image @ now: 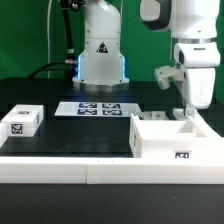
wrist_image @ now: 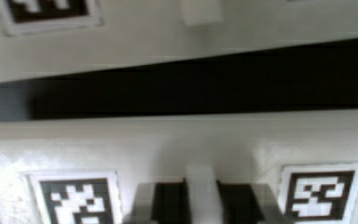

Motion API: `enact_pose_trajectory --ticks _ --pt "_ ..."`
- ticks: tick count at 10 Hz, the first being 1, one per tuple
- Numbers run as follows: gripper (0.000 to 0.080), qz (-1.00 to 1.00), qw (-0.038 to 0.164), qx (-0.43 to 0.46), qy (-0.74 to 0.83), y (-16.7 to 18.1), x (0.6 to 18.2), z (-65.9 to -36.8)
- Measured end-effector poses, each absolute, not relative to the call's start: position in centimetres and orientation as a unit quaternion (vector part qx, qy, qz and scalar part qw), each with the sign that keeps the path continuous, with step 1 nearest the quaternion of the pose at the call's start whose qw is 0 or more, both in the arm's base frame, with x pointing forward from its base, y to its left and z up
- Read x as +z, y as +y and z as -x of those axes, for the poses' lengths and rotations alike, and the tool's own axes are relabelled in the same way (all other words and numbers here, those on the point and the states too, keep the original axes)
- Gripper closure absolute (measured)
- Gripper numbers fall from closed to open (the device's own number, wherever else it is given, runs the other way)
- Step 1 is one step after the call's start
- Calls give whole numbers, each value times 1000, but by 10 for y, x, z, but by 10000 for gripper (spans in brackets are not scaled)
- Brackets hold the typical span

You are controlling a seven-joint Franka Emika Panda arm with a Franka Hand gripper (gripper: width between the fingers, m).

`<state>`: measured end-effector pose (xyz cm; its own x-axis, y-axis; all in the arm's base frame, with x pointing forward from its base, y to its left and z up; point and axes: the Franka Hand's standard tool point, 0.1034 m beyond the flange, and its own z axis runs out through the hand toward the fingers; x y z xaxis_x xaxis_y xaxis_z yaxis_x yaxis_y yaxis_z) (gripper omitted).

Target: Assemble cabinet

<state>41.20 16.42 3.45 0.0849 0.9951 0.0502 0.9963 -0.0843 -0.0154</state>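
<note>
cabinet [image: 165, 140] sits at the tabletop's [image: 70, 135] front edge, towards the corner on the exterior view's right, open side up. small tagged cube [image: 22, 120] is on the left side, set back from the front edge, well apart. marker board [image: 97, 108] lies mid-tabletop in front of the robot base, not involved. claw [image: 188, 112] is down on a separate tagged panel behind the cabinet. in the wrist view the claw [wrist_image: 202, 198] is nearly closed: two dark fingers [wrist_image: 167, 202] with only a thin white strip between them, tagged face of the panel [wrist_image: 176, 145] on either side. looks to me like it's clenched on the panel's thin raised handle, though wrist view is blurry so can't confirm full pad contact. my read: step in hand is grabbing the loose panel to pick it up. to do it well: keep the pinch square on the handle, move slow, lift the panel clear. a handle grip on a flat panel will want to twist or slip out.
</note>
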Motion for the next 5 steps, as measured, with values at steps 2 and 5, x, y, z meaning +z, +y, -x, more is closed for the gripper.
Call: enact_pose_trajectory --ticks 2,5 --pt "731 733 13 -8 -680 151 50 -420" --pt "731 728 9 -8 -685 122 56 -431"
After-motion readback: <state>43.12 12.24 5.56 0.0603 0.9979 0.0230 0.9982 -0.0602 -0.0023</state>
